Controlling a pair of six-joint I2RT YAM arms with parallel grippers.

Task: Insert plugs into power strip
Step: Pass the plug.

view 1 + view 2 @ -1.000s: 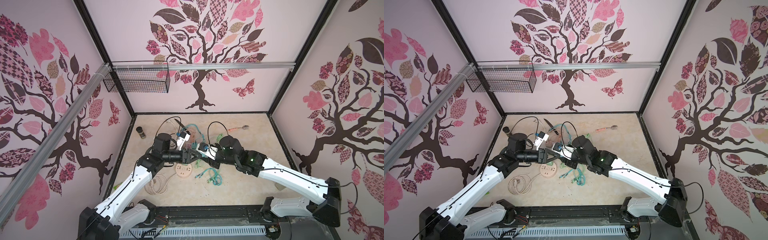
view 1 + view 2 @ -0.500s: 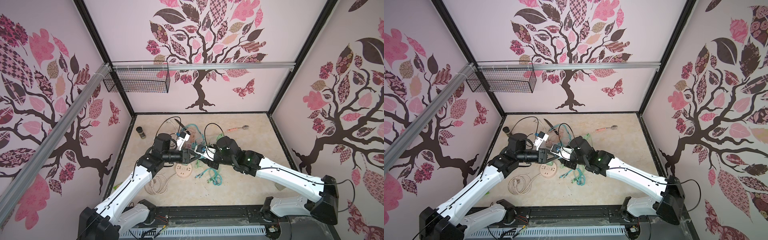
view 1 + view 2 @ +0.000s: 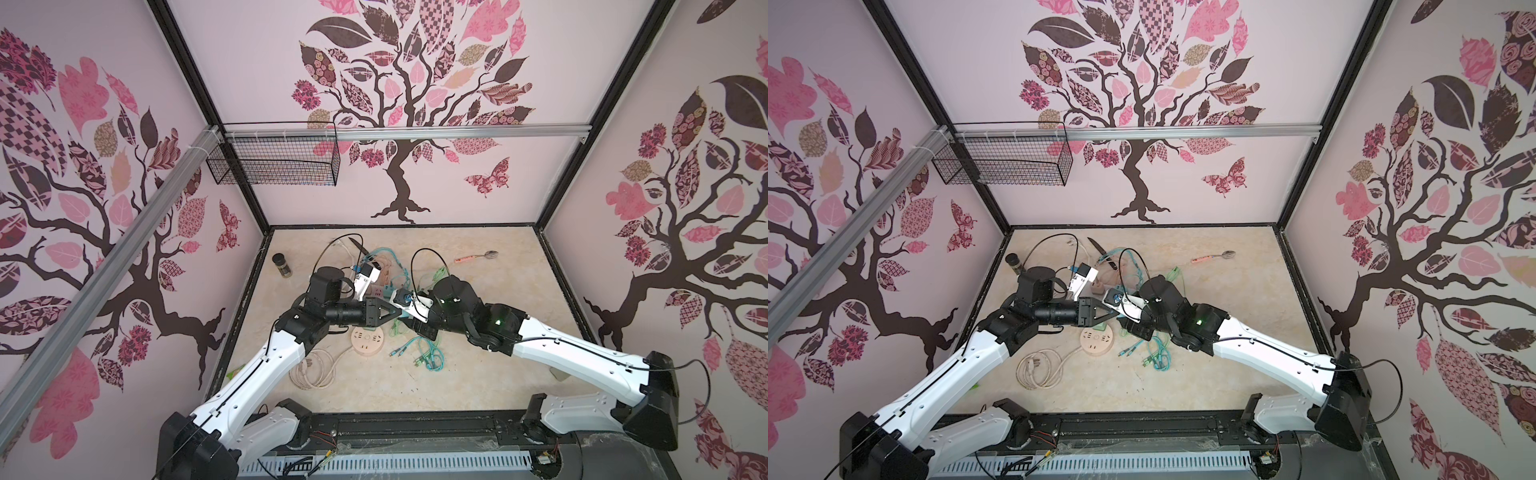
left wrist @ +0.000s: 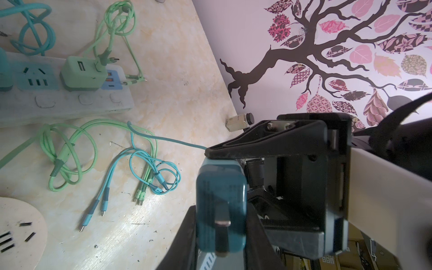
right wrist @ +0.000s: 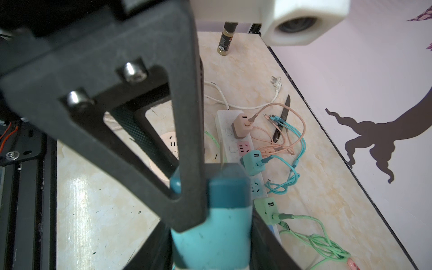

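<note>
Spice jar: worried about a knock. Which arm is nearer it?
Left. The left arm runs beside the spice jar, apart from it; the right arm is on the far side of the teal plug.

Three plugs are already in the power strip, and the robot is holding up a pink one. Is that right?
Not quite. The held plug is teal, not pink, as the left wrist view shows. The pink plug is in the power strip, along with a green plug and a second teal plug, so three plugged in is right.
</note>
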